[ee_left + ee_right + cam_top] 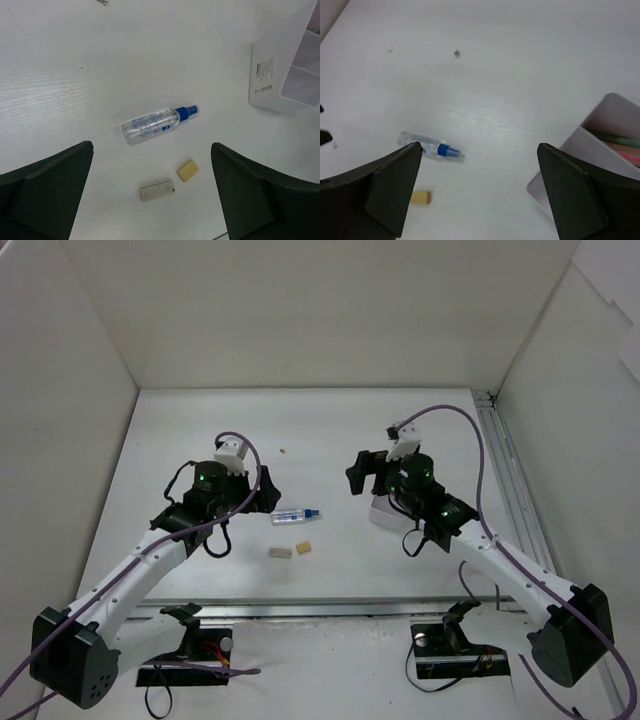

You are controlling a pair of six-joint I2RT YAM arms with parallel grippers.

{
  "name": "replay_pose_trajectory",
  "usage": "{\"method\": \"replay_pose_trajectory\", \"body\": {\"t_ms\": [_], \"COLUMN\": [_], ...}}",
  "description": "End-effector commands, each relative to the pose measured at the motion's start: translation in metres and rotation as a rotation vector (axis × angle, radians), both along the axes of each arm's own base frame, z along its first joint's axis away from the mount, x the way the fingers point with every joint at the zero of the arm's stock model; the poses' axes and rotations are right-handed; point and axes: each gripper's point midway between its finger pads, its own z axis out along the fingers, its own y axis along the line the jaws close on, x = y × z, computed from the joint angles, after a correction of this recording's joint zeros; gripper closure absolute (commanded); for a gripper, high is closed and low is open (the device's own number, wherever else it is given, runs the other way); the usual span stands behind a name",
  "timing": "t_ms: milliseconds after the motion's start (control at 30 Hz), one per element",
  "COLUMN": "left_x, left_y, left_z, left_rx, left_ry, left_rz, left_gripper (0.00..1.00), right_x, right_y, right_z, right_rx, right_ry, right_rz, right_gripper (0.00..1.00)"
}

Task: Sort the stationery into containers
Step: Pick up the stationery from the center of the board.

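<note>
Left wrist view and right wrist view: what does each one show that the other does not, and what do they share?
Only the left wrist view shows the greyish eraser and the printed label on the box's outer wall. Only the right wrist view shows coloured pens lying inside the white box. Both show the clear tube with its blue end, the white box, and what seems to be the same yellowish eraser.

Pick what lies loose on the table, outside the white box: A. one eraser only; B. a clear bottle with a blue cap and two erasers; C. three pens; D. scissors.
B: the clear bottle, the pale eraser and the yellow eraser lie on the table, outside the white box.
</note>
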Motion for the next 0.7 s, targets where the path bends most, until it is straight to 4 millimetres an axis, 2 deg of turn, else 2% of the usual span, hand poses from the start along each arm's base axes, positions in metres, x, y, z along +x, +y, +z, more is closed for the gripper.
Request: {"method": "replay_pose_trajectory", "body": {"t_ms": [0, 33, 67, 100, 133, 167, 200, 267, 300, 500, 667], "left_x": [0.001, -0.001, -0.008, -0.008, -0.014, -0.017, -0.021, -0.028, -0.030, -0.042, -0.044], "left_y": [0.030, 0.034, 0.039, 0.051, 0.055, 0.057, 0.059, 0.061, 0.062, 0.069, 0.071], "left_z": [0.024, 0.023, 0.016, 0.020, 0.016, 0.014, 0.017, 0.015, 0.015, 0.011, 0.004], "left_rx": [-0.015, -0.018, -0.010, -0.013, -0.005, -0.007, -0.024, -0.036, -0.041, -0.050, -0.037], "left_ry": [-0.018, -0.011, 0.026, 0.019, 0.042, 0.052, 0.049, 0.051, 0.051, 0.068, 0.087], "left_rz": [0.200, 0.220, 0.238, 0.314, 0.328, 0.339, 0.351, 0.356, 0.361, 0.383, 0.395], "left_gripper": [0.00, 0.00, 0.00, 0.00, 0.00, 0.00, 0.00, 0.00, 0.00, 0.00, 0.00], "right_x": [-0.027, -0.028, -0.031, -0.037, -0.038, -0.043, -0.053, -0.060, -0.070, -0.083, -0.082], "right_y": [0.051, 0.057, 0.062, 0.079, 0.080, 0.088, 0.104, 0.116, 0.129, 0.150, 0.157], "right_z": [-0.017, -0.035, -0.042, -0.053, -0.063, -0.070, -0.085, -0.099, -0.112, -0.136, -0.140], "right_rx": [0.003, -0.035, -0.065, -0.099, -0.137, -0.156, -0.195, -0.232, -0.262, -0.355, -0.351], "right_ry": [0.058, 0.101, 0.115, 0.145, 0.171, 0.186, 0.212, 0.225, 0.241, 0.251, 0.237], "right_rz": [0.189, 0.197, 0.206, 0.252, 0.242, 0.266, 0.314, 0.318, 0.349, 0.346, 0.319], "right_gripper": [0.02, 0.02, 0.02, 0.02, 0.02, 0.02, 0.02, 0.02, 0.02, 0.02, 0.02]}}
